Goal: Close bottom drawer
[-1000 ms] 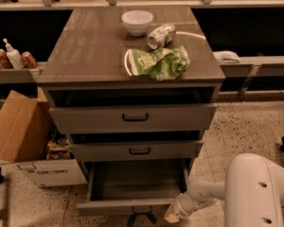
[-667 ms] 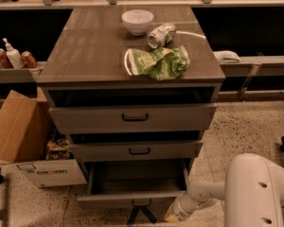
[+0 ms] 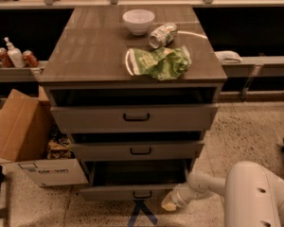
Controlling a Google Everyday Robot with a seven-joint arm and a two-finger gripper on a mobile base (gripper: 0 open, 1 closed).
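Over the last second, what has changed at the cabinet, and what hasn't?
The bottom drawer has slid back into the cabinet: less of its interior shows, though it is still partly open. The gripper, low by the drawer front's right end, has moved in with it. Unchanged: the top drawer and middle drawer stay ajar; bowl, can and green bag sit as before.

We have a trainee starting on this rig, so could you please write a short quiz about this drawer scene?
1. True or false: the bottom drawer is fully shut.
2. Where is the gripper? A on the green bag; B low, by the bottom drawer's right front corner; C in the cardboard box.
3. What white item stands at the back of the cabinet top?
Key: 1 false, it stands partly open; 2 B; 3 the bowl.
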